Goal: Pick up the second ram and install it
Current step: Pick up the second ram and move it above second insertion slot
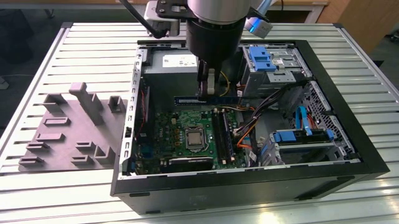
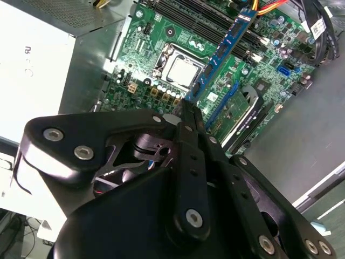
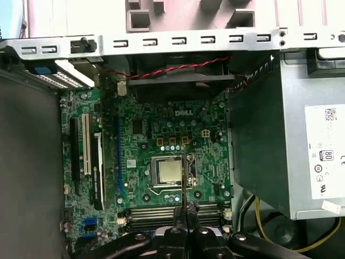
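Gripper (image 1: 208,94) hangs inside the open computer case (image 1: 349,163). Its fingers are pressed together on the second ram (image 1: 225,99). In the exterior view I see the pinch at about mid-length of the stick.

Position: the stick is in the air above the motherboard (image 1: 168,135), near the processor's edge and the memory slots. As far as I can see it touches nothing but the fingers.

Orientation: it stands on one long edge and is level, with a flat face turned to the exterior camera. Its long axis runs from the exterior view's left to the exterior view's right. The memory slots (image 1: 223,133) run away from that camera, so the stick lies crosswise to them, at roughly a right angle. I cannot tell whether any slot already holds a stick.

Second wrist view: the stick (image 2: 221,51) reaches straight out from the gripper (image 2: 187,110). It is a blue board with a row of black chips, and it passes beside the processor (image 2: 180,70).

First wrist view: I see the stick edge-on, as a thin dark line (image 3: 183,178) running out from the gripper (image 3: 186,213). It passes the edge of the processor (image 3: 170,171) and is square to the slots (image 3: 167,213).

Outside the case, a grey holder (image 1: 74,126) with posts sits on the slatted table (image 1: 93,37) at the exterior view's left, well apart from the gripper.
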### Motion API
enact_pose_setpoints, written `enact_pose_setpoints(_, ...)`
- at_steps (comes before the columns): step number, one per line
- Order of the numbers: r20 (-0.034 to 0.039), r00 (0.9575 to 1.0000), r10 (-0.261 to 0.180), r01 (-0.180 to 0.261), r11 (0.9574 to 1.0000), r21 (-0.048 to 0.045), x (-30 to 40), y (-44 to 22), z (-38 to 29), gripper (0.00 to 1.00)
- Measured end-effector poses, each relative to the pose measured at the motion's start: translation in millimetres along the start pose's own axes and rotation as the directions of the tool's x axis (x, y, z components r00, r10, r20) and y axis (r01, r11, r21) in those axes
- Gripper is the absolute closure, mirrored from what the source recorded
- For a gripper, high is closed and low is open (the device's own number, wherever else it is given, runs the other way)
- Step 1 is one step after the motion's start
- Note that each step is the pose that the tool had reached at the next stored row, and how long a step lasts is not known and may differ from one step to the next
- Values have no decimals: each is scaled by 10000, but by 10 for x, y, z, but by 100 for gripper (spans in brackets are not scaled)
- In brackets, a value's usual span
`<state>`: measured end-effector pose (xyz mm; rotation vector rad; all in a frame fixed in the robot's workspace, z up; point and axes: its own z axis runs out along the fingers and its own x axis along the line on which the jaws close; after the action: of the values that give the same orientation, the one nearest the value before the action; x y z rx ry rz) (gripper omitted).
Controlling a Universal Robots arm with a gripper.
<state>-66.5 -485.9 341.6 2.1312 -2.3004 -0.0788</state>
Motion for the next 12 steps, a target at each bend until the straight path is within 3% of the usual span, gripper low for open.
enact_pose_setpoints(12, 0, 10000, 0, 0, 10000, 0, 3, -4, 104, 88)
